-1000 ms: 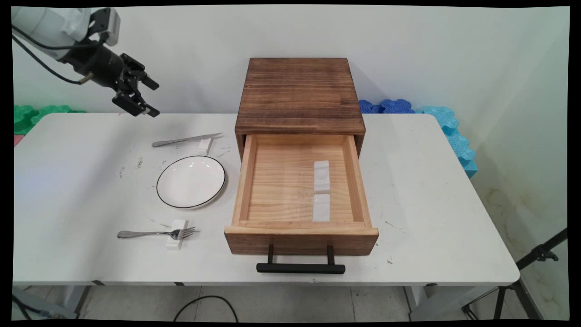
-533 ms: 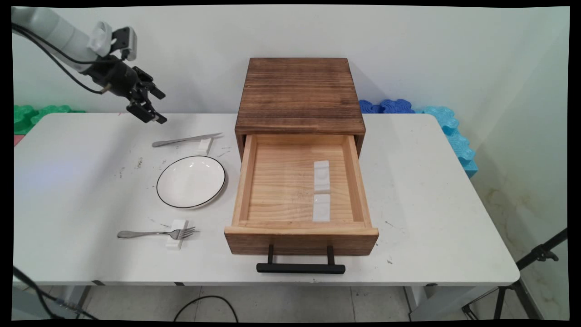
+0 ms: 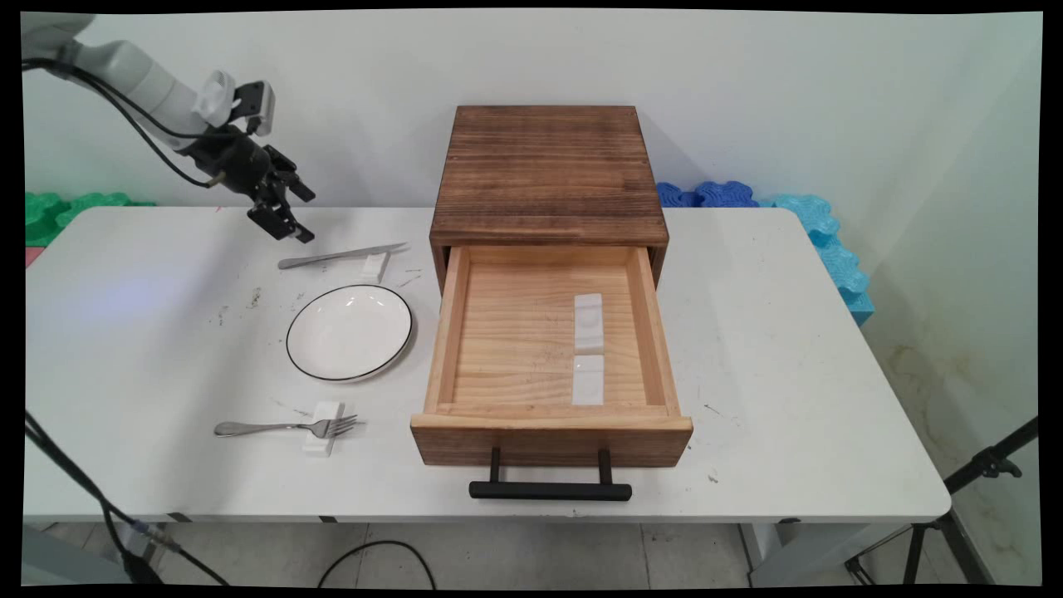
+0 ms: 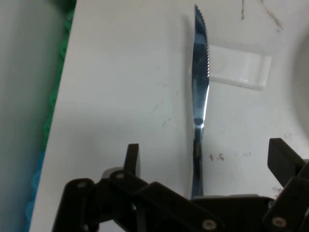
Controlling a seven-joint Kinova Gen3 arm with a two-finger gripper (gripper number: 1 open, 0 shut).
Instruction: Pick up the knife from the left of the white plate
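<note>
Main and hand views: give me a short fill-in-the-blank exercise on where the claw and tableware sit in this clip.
1. The claw hangs open above the handle of the ____.
2. The knife has its blade propped on a small white ____.
3. The fork lies on the table, nearer the camera than the ____.
4. Two white rests lie inside the open ____.

Missing words: knife; rest; plate; drawer

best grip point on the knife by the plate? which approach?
Take the knife by its handle, the end toward the table's left, coming from above with the pincer straddling its narrow width. The blade end rests on a small white rest, so the knife appears propped rather than flat; whether fingers fit under the handle isn't clear. The open pincer hovers over the handle, aligned along it.
</note>
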